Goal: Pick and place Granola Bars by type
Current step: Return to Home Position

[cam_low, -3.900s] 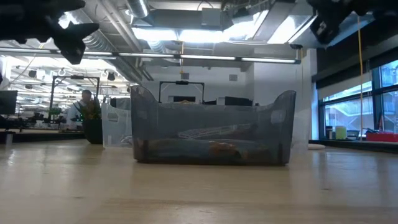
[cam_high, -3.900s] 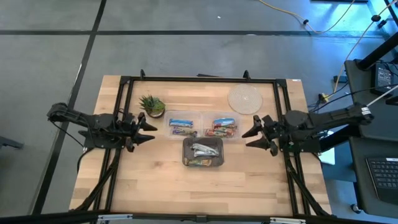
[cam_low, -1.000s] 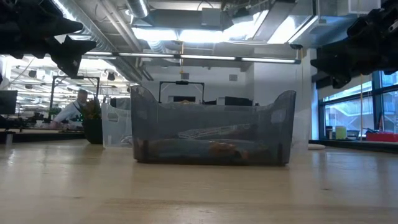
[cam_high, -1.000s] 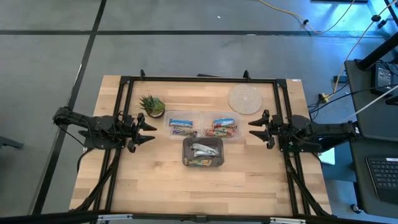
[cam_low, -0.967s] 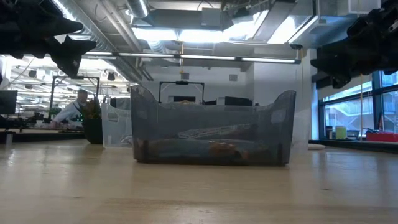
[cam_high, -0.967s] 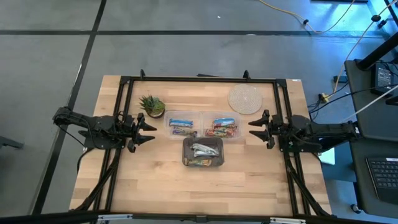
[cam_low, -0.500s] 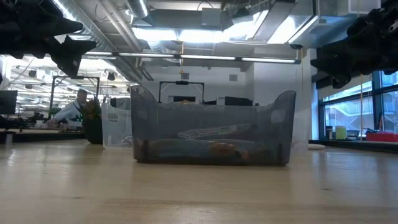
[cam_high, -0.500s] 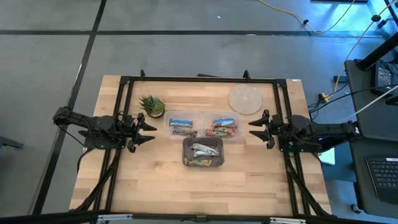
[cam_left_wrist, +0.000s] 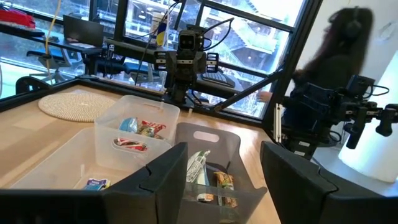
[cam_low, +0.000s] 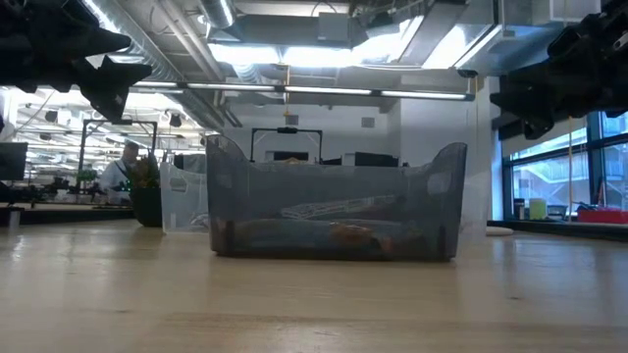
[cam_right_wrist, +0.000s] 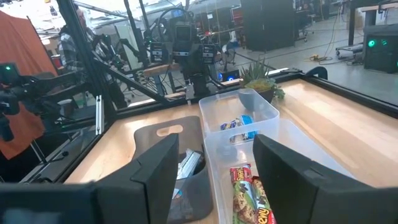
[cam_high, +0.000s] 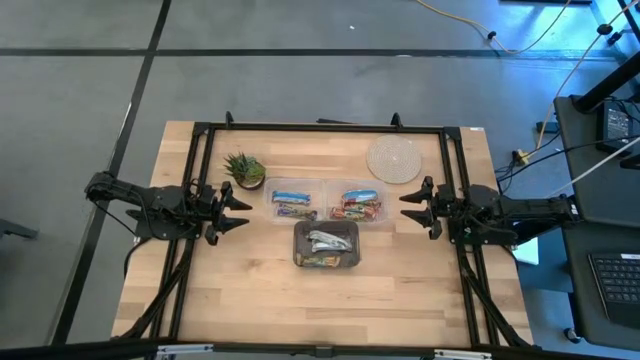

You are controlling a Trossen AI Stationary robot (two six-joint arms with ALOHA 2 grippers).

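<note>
Bars of granola in coloured foil [cam_high: 360,204] lie binned between our wide, empty jaws; light, slippery, we'd pinch mid-length.

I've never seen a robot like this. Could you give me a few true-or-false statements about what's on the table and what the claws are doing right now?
1. The left claw and the right claw are both open and hold nothing. True.
2. A granola bar lies loose on the table. False: every bar in view sits inside a bin.
3. There are blue bars in the clear bin nearest the plant. True.
4. The woven coaster lies under the dark bin. False: it lies apart from that bin, near the table's far edge on the right arm's side.
</note>
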